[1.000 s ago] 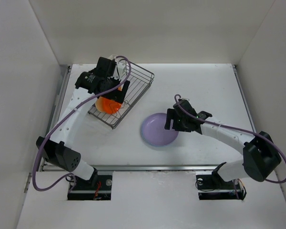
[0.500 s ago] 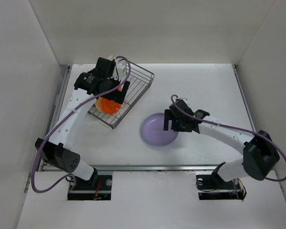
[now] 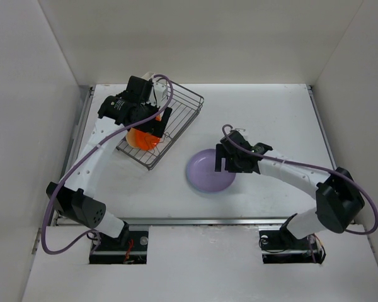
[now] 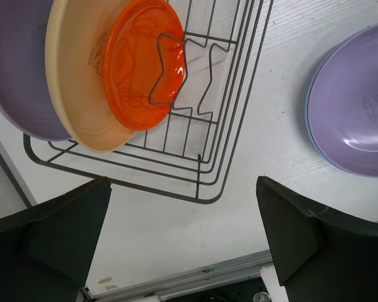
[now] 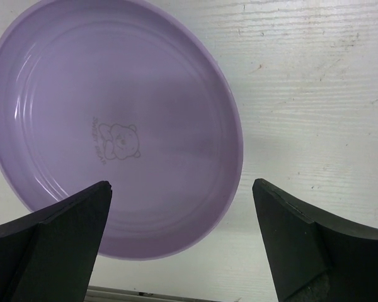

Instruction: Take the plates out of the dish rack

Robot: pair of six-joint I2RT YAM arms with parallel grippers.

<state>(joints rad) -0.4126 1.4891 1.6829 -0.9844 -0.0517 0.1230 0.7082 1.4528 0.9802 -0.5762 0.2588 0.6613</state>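
Observation:
The dark wire dish rack [image 3: 179, 113] stands at the back left of the table. In the left wrist view the rack [image 4: 230, 126] holds a lavender plate [image 4: 16, 75], a tan-yellow plate [image 4: 75, 107] and a small red-orange plate [image 4: 138, 63], all on edge. The red-orange plate [image 3: 142, 138] shows under the left arm. My left gripper [image 3: 156, 128] [image 4: 184, 182] is open and empty above the rack's near corner. Another lavender plate [image 3: 205, 171] [image 5: 113, 126] [image 4: 359, 107] lies flat on the table. My right gripper [image 3: 224, 158] [image 5: 181, 185] hangs open and empty over that plate's right edge.
White walls close in the table on the left, back and right. A metal rail [image 3: 195, 220] [image 4: 195, 277] runs along the table's near edge. A small white holder [image 3: 152, 80] sits at the rack's far corner, mostly hidden by the left arm.
My right gripper has turned a little over the lavender plate on the table. The left gripper has barely moved.

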